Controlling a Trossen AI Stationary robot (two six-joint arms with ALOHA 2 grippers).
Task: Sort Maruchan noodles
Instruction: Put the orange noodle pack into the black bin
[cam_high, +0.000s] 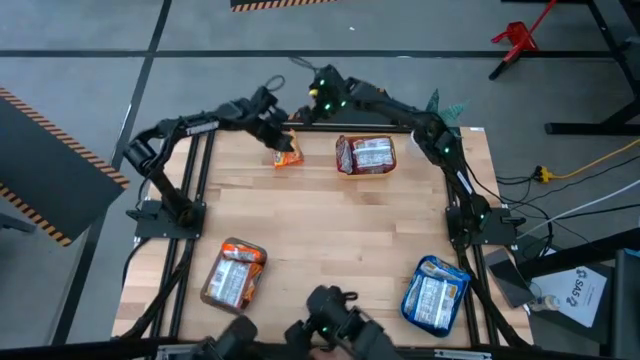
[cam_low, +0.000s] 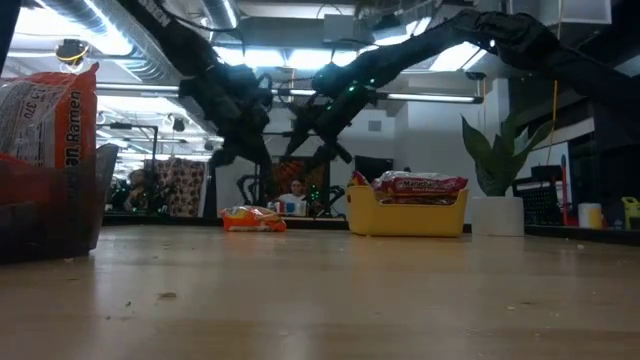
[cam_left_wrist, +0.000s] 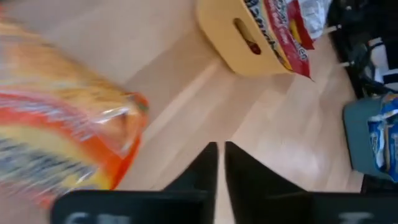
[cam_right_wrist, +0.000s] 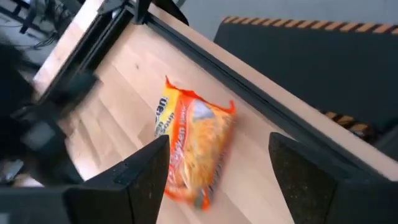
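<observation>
Left arm's fingers (cam_left_wrist: 221, 168) pinched nearly together on nothing, right arm's fingers (cam_right_wrist: 214, 171) spread wide above crinkly orange plastic noodle packet (cam_high: 287, 152) lying on wooden tabletop (cam_high: 330, 225), yellow bowl (cam_high: 365, 156) of red-and-white packets (cam_high: 372, 150) just beside.

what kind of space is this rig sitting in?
Looks like a robotics lab or workshop in an open office: exposed ceiling ducts, hazard-striped floor tape, loose cables beside the wooden table, and a person seated in the background.
</observation>
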